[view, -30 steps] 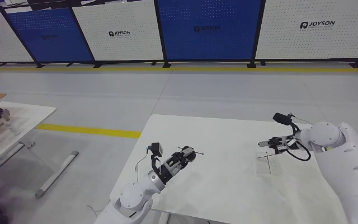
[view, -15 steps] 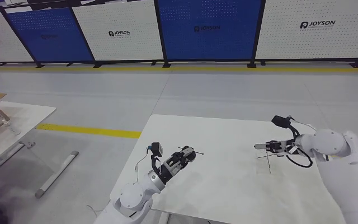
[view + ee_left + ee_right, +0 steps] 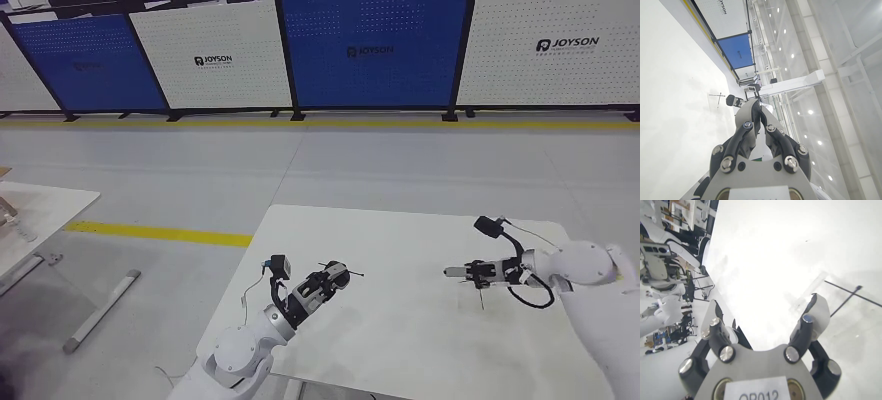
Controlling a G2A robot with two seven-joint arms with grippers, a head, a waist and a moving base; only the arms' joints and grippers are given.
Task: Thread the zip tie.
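Two thin black zip ties (image 3: 481, 298) lie crossed on the white table (image 3: 400, 330), right of centre. My right gripper (image 3: 452, 271) hovers open just above the table beside them; the ties (image 3: 853, 292) lie off to one side of its spread fingers (image 3: 817, 302), outside the gap. At the table's left side my left gripper (image 3: 338, 272) is raised and shut. Its dark pads (image 3: 758, 113) press together with a thin black zip tie between them. From there the crossed ties (image 3: 719, 97) show far off, next to the right arm.
A faint clear rectangle (image 3: 810, 289) lies on the table under the ties. The table's left edge (image 3: 245, 270) drops to the floor beside my left arm. Blue and white panels (image 3: 370, 50) line the far side of the room.
My right gripper has moved left and slightly nearer over the table, passing across the crossed zip ties. The left arm has stayed still.
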